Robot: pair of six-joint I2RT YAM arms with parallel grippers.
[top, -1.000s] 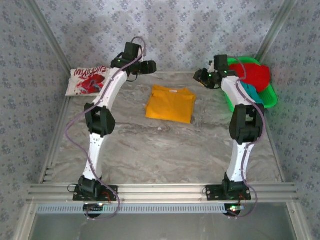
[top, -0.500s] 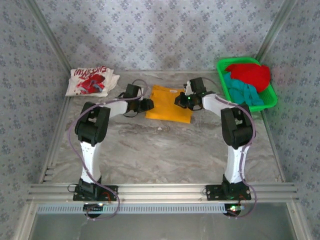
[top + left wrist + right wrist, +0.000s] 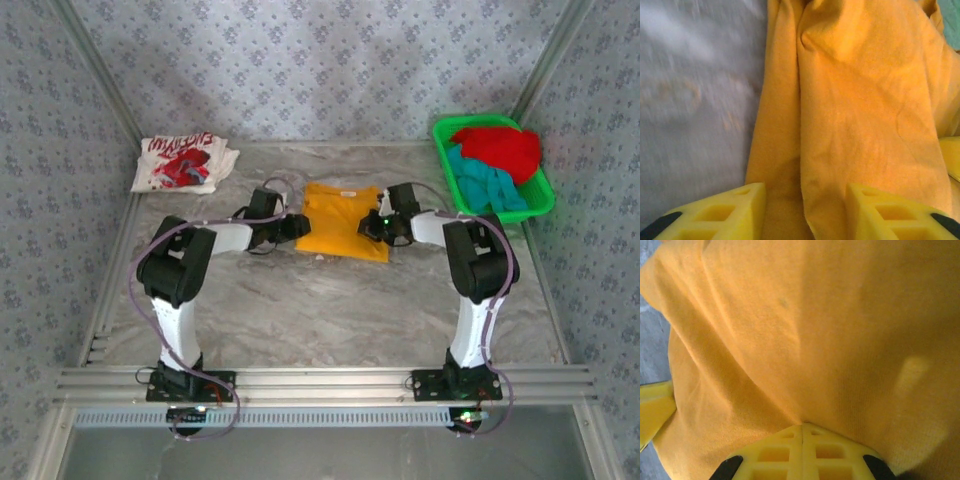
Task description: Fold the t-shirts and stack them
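So far only the white t-shirt [image 3: 185, 163] looks folded, far left. On the desk [image 3: 330, 300], my right gripper [image 3: 372, 228] pinches the yellow-orange t-shirt [image 3: 340, 215]. My left gripper [image 3: 297, 226] sits half-open astride its edge. The red tee [image 3: 500, 148] and teal tee [image 3: 485, 185] wait in the basket [image 3: 548, 197].

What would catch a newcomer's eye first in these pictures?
The yellow-orange t-shirt in the middle of the table stands out, with both arms bent low to it: the left gripper open over its left edge, the right gripper shut on its right edge. Then the green basket at the far right, holding a red t-shirt and a teal t-shirt, and the white t-shirt with red print at the far left.
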